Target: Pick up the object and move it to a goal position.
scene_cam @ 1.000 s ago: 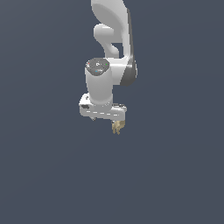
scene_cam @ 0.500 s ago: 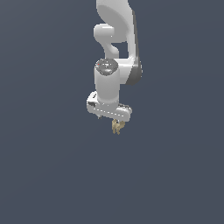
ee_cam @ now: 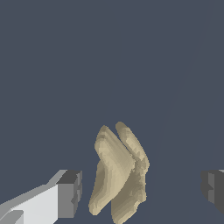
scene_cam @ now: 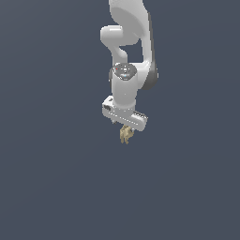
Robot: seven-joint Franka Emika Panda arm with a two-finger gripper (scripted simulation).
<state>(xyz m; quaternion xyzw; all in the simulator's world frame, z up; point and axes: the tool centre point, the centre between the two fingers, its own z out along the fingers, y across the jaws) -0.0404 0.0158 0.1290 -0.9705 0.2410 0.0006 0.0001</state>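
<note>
The object (scene_cam: 125, 135) is a tiny tan lump with short prongs, directly under the white gripper block in the exterior view. In the wrist view the object (ee_cam: 117, 175) stands between the two dark grey fingertips. My gripper (ee_cam: 142, 190) is open: there is a narrow gap between the lump and one fingertip (ee_cam: 71, 192) and a wide gap to the other fingertip (ee_cam: 213, 188). Neither touches it. In the exterior view my gripper (scene_cam: 125, 130) points down over the lump, and its dark fingers hardly show against the background.
Only a uniform dark grey-blue background surrounds the arm (scene_cam: 131, 56) in both views. No other objects, edges or goal marker show.
The gripper block has shifted toward the exterior view's right and turned, so it now sits centred over the lump instead of off to one side. The lump has hardly moved.
</note>
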